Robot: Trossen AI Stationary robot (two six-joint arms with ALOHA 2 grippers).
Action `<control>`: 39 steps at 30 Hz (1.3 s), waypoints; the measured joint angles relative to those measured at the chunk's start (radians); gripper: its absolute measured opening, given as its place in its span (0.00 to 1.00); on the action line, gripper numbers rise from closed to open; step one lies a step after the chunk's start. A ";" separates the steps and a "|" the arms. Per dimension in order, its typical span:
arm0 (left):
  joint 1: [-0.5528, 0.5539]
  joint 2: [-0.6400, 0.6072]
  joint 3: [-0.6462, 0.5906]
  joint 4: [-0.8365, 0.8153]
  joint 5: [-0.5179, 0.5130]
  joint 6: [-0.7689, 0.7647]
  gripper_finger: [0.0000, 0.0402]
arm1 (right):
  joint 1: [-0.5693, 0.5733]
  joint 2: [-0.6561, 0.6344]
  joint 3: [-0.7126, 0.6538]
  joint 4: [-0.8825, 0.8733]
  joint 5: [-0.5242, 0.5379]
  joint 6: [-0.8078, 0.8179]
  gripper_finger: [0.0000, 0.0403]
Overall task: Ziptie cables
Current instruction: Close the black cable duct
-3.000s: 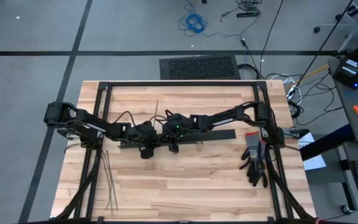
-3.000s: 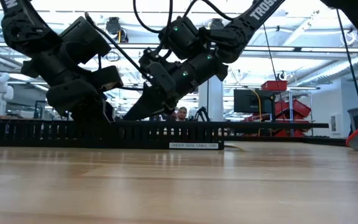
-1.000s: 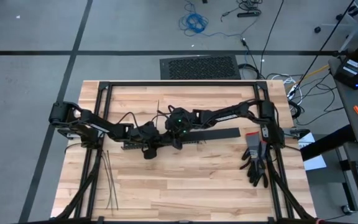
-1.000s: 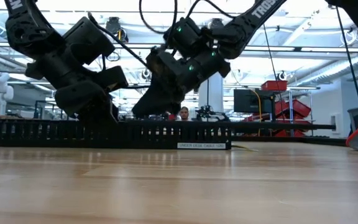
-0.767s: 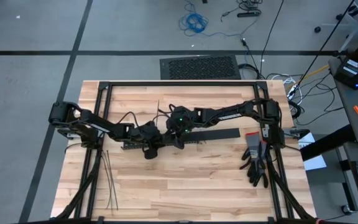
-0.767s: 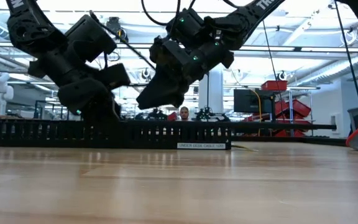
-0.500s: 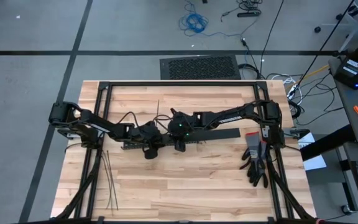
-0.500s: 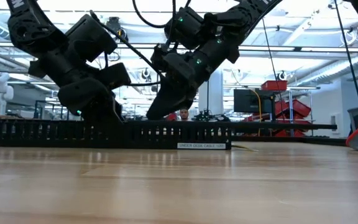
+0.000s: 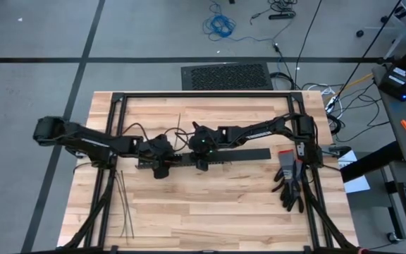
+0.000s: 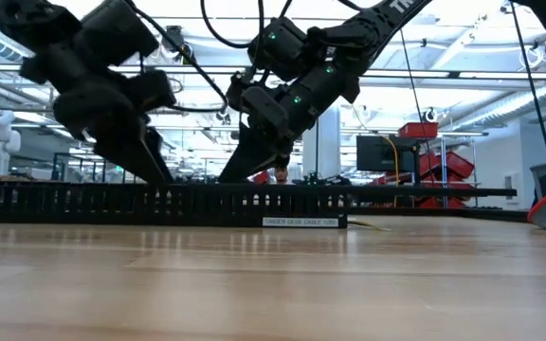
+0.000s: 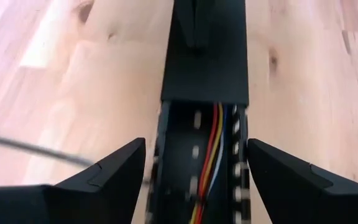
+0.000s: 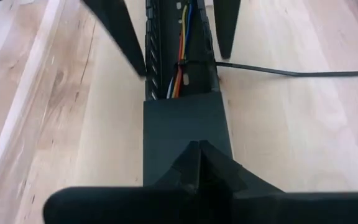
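Note:
The black slotted duct (image 9: 203, 159) lies flat across the table's middle. Its left part is open, and the cables (image 12: 180, 46) (red, yellow and blue wires) run inside it, also seen in the left wrist view (image 11: 209, 155). A ziptie (image 12: 185, 65) loops the wires, and its tail (image 12: 278, 73) lies on the wood toward the far edge. My left gripper (image 11: 194, 168) is open, with one finger on each side of the open duct. My right gripper (image 12: 199, 148) is shut over the duct's covered part. Spare zipties (image 9: 123, 204) lie near the left edge. My right gripper rests its shut fingertips (image 12: 199, 152) on the duct's cover (image 12: 185, 118), near where the open part begins. The fingers slant down from above and from the table's right, along the duct. The duct stays flat on the table.
Black gloves (image 9: 290, 180) lie by the right rail. The black frame rails (image 9: 203, 94) border the table's far, left and right sides. Bare wood (image 9: 217, 212) spreads between the duct and the near edge.
My left gripper has moved a short way along the duct toward the table's left, and its arm has swung out leftward. My right gripper rose, then came back down onto the duct's cover. The duct has slid slightly toward the table's right, then partly back.

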 joint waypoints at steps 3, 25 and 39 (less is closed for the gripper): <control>0.000 -0.064 0.000 -0.077 -0.003 0.001 0.69 | 0.000 0.000 -0.001 0.010 0.005 -0.001 0.00; -0.007 0.162 -0.023 0.166 0.008 0.055 0.67 | 0.000 0.003 -0.003 0.003 0.005 0.003 0.00; -0.007 0.125 -0.020 0.172 0.005 0.060 0.65 | 0.000 0.003 -0.004 0.003 -0.011 0.006 0.00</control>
